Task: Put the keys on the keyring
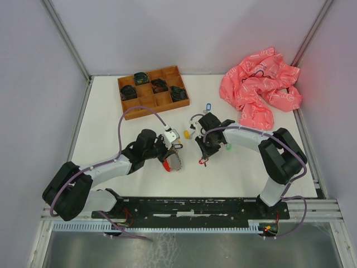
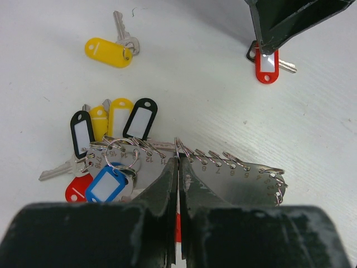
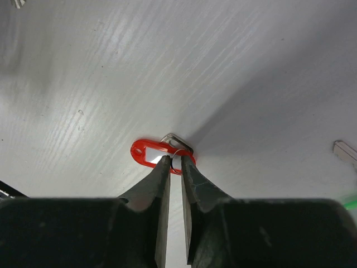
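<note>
While the left fingers point(image 2: 164, 187) clamp shut on the keyring point(image 2: 176, 148), the right fingers point(image 3: 159, 187), at three o'clock, are closing on a red-tagged key point(image 3: 146, 152).

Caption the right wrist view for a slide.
Right gripper, jaws narrow, at a red oval plastic key tag on the white table.

Closed jaws of the left gripper point(image 2: 178, 164) cover part of the thin silvery metal keyring point(image 2: 176, 146). The right gripper point(image 3: 174, 167) hides much of the red-tagged silvery key point(image 3: 142, 149); whether its jaws grip it is unclear. Another silvery key point(image 3: 346, 152) is cut off by that view's right edge.
</note>
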You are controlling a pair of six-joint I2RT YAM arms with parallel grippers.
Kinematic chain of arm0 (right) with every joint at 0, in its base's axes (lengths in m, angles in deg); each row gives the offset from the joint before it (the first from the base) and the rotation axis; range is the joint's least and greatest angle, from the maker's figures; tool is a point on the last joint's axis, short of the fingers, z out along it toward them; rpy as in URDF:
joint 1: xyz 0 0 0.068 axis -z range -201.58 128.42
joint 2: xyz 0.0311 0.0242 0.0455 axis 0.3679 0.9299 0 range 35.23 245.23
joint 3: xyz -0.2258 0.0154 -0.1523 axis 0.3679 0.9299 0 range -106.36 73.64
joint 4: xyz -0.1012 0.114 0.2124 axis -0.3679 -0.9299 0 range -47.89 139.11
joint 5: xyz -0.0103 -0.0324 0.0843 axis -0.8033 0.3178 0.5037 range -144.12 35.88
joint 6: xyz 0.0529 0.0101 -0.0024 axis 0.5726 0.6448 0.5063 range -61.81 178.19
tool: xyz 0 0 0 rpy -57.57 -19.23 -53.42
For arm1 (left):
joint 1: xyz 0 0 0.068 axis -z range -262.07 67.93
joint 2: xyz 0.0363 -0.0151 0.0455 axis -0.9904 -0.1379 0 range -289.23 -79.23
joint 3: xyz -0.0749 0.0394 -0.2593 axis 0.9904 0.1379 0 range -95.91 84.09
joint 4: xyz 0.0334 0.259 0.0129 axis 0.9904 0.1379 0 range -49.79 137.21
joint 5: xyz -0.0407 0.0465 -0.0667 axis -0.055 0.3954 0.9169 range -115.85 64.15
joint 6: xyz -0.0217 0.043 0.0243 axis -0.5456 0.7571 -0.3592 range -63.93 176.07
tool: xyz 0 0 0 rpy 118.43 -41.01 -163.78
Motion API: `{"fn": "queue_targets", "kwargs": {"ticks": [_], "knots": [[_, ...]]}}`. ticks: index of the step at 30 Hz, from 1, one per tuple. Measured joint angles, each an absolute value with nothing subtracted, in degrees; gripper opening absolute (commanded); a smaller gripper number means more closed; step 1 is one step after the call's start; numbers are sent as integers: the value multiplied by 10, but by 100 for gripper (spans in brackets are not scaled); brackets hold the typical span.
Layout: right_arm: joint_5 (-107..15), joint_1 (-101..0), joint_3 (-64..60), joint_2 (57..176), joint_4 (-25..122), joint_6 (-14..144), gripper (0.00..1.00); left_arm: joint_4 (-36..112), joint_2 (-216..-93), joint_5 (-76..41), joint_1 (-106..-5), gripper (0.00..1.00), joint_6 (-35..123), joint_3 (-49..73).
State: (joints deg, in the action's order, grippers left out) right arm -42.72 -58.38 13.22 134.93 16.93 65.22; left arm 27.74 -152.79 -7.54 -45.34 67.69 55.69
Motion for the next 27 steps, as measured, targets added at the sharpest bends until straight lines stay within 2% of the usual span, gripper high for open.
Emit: {"fn": "queue_targets", "kwargs": {"ticks": [5,12,21,27], "knots": [[-456,-584,132,1349,169,654,10,278,-1528,-73,-453,3,677,556],[-489,-584,132,1343,169,660,5,278,-1528,-66,-453,3,677,556],[-483,-586,132,1320,168,690,2,277,-1528,-61,-453,3,677,556],[-491,-586,152,1313,201,734,6,278,-1528,-60,-453,3,677,556]]}}
